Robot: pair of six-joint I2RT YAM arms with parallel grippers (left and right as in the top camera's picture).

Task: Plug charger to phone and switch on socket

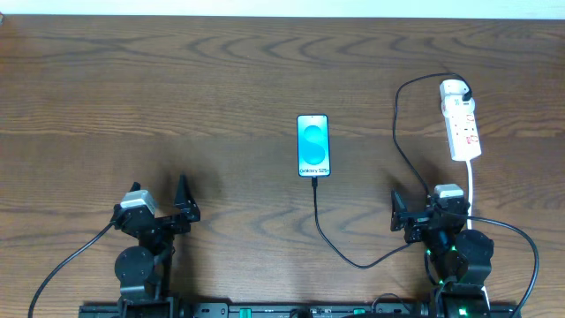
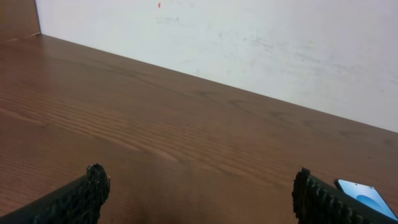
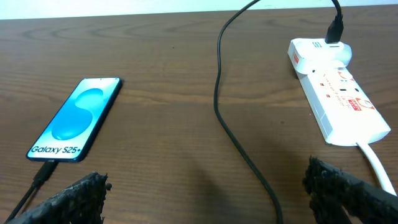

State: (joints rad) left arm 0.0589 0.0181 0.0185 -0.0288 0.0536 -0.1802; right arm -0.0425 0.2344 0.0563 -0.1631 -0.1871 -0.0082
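Note:
The phone point(image 1: 313, 146) lies flat mid-table with its blue screen lit; it also shows in the right wrist view point(image 3: 76, 118), and one corner shows in the left wrist view point(image 2: 367, 193). The charger point(image 1: 328, 234), a thin black cable, runs from the phone's bottom edge, where its small plug point(image 3: 42, 175) meets the phone, then loops right and up point(image 3: 217, 93) to the socket point(image 1: 462, 119). The socket point(image 3: 336, 93) is a white strip with red marks. My left gripper point(image 1: 159, 196) point(image 2: 202, 190) is open and holds nothing. My right gripper point(image 1: 422, 208) point(image 3: 205, 186) is open over the cable.
The socket's white cord point(image 3: 373, 162) runs toward my right arm. A white adapter point(image 3: 336, 28) sits in the socket's far end. A pale wall point(image 2: 249, 43) borders the table's far edge.

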